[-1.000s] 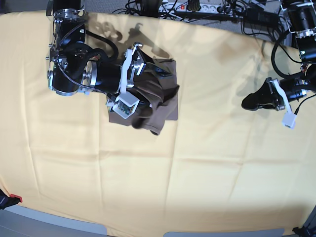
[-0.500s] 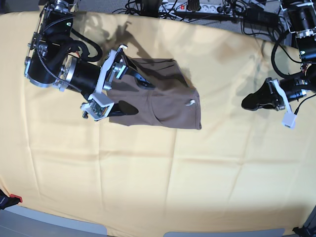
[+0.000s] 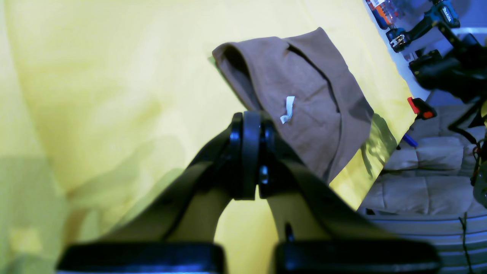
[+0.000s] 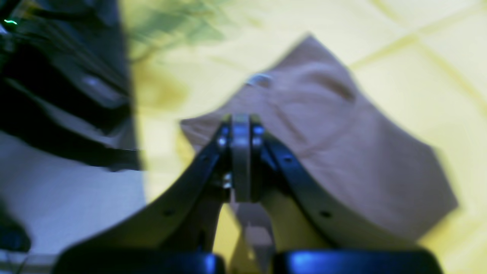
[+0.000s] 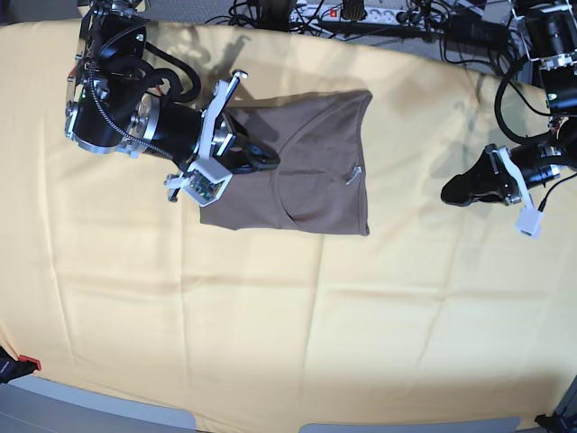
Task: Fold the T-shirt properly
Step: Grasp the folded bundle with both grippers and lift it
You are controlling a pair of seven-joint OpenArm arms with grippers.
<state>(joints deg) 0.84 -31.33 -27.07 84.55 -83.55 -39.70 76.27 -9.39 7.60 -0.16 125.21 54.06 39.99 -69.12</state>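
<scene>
Since a second ago the shirt (image 5: 297, 171) has gone from a bunched heap to a flat folded rectangle on the table (image 5: 270, 343), and the right claw (image 5: 261, 161) has pressed together empty over its left part. Left claw (image 5: 455, 189) waits, pressed together, well apart. Judged: smooth edges gently, avoid dragging layers.

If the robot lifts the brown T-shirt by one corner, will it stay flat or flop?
Probably flop: the T-shirt is soft fabric, folded over with rounded edges. It likely weighs little, lying thin on the yellow cloth. Its layers might slide apart.
</scene>
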